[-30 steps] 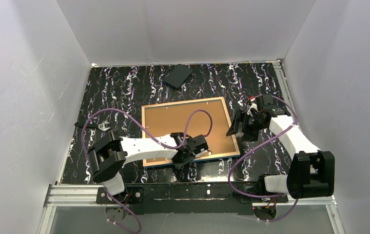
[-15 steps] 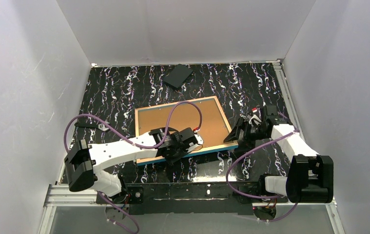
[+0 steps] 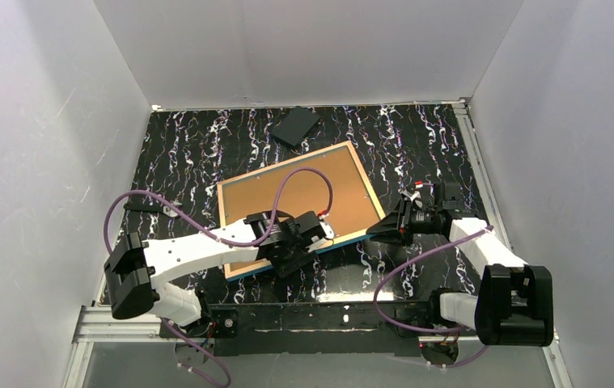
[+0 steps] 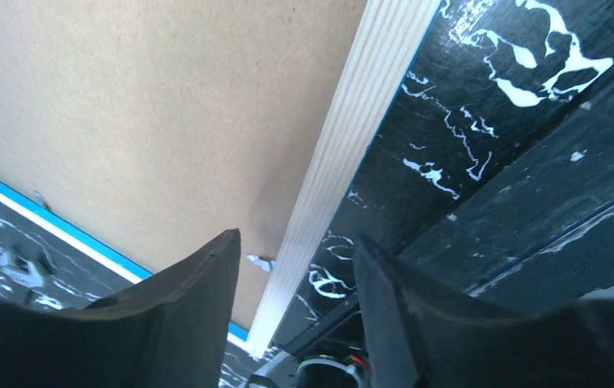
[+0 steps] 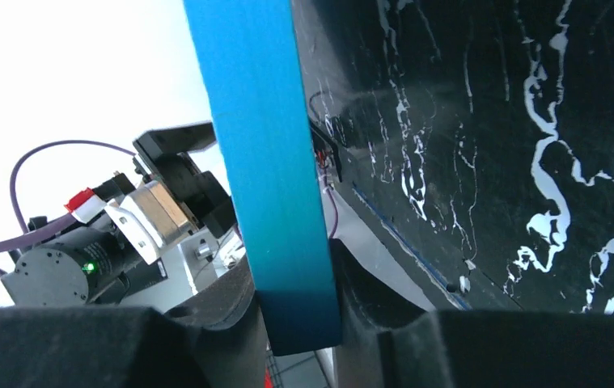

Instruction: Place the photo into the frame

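Okay, the big change is on the right. The right gripper [image 3: 379, 231], which stood wide open just off the right edge a second ago, has dropped to the near right corner of the frame [image 5: 267, 162]. Its fingers [image 5: 226, 311] are now clamped on the blue edge, one on each side. The frame has also swung counter-clockwise on the table [image 3: 190, 153], so it now lies skewed, with its far right corner nearer the black slab [image 3: 296, 126].

It lies back-up. We see the brown backing board [image 3: 295, 202] inside the tan rim, with blue showing along the near edge.

The left gripper [image 3: 294, 247] has slid left with the near edge, and its arm is now stretched out low. In the wrist view its fingers [image 4: 206, 283] stand apart over the rim and we see nothing pinched between them, so we call it loosened.

We can't find the photo in any view. It may be under the backing board, but we cannot tell.

Our read is that the right side has taken over the hold from the left. It probably means to lift or turn the frame. With only a corner pinch on a thin edge, the frame could pivot or slip.
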Controlling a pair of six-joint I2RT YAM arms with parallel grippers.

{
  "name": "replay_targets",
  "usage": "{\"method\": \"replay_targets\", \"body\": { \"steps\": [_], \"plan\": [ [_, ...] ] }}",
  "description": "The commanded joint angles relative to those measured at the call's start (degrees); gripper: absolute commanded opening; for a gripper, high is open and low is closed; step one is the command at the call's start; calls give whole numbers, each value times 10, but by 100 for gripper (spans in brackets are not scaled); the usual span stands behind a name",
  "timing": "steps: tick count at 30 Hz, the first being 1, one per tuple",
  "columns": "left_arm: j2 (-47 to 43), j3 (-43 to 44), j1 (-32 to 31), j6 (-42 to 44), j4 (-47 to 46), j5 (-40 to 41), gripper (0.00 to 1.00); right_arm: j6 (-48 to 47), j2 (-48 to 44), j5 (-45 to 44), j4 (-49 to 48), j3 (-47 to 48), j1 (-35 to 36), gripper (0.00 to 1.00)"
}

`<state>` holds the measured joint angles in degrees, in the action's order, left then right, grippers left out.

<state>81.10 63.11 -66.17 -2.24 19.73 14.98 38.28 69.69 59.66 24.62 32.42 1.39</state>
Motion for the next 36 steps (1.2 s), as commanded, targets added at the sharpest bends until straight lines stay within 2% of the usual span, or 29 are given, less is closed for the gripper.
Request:
{"method": "replay_targets", "body": {
  "steps": [1, 4, 9, 11, 12, 14, 16, 18, 21, 23, 26, 30, 32, 34, 36],
  "plan": [
    [-32, 22, 3, 3, 50, 23, 64, 21, -32, -12, -7, 21, 6, 2],
    [-36, 54, 2, 3, 65, 10, 75, 42, -56, -20, -7, 23, 6, 1],
    [-54, 80, 2, 2, 56, -20, 83, 76, -87, -28, -10, 28, 6, 1],
    [-59, 77, -11, -6, 34, -23, 95, 104, -107, -33, -13, 30, 6, 1],
    [-55, 77, -27, -3, 23, -4, 98, 124, -122, -38, -15, 33, 6, 1],
    [-19, 89, -94, 13, -3, 95, 98, 186, -159, -49, -17, 40, 6, 1],
    [24, 89, -130, 20, -31, 180, 98, 222, -175, -42, -17, 46, 6, 1],
    [60, 79, -152, 56, -76, 271, 98, 244, -183, -34, -24, 45, 6, 1],
    [98, 79, -157, 47, -96, 390, 94, 251, -188, -26, -22, 44, 6, 1],
    [101, 79, -157, 38, -93, 414, 92, 250, -190, -25, -20, 44, 6, 1],
    [100, 79, -156, 29, -86, 422, 85, 249, -191, -27, -17, 43, 6, 1],
    [102, 80, -156, 6, -63, 411, 46, 246, -188, -25, -16, 41, 6, 1],
    [104, 81, -156, 8, -56, 397, 38, 244, -189, -25, -17, 41, 6, 1],
    [110, 86, -156, 14, -49, 385, 21, 237, -187, -25, -17, 44, 6, 1],
    [118, 97, -156, 17, -35, 374, 10, 222, -183, -25, -12, 46, 6, 1]
  ]
}}
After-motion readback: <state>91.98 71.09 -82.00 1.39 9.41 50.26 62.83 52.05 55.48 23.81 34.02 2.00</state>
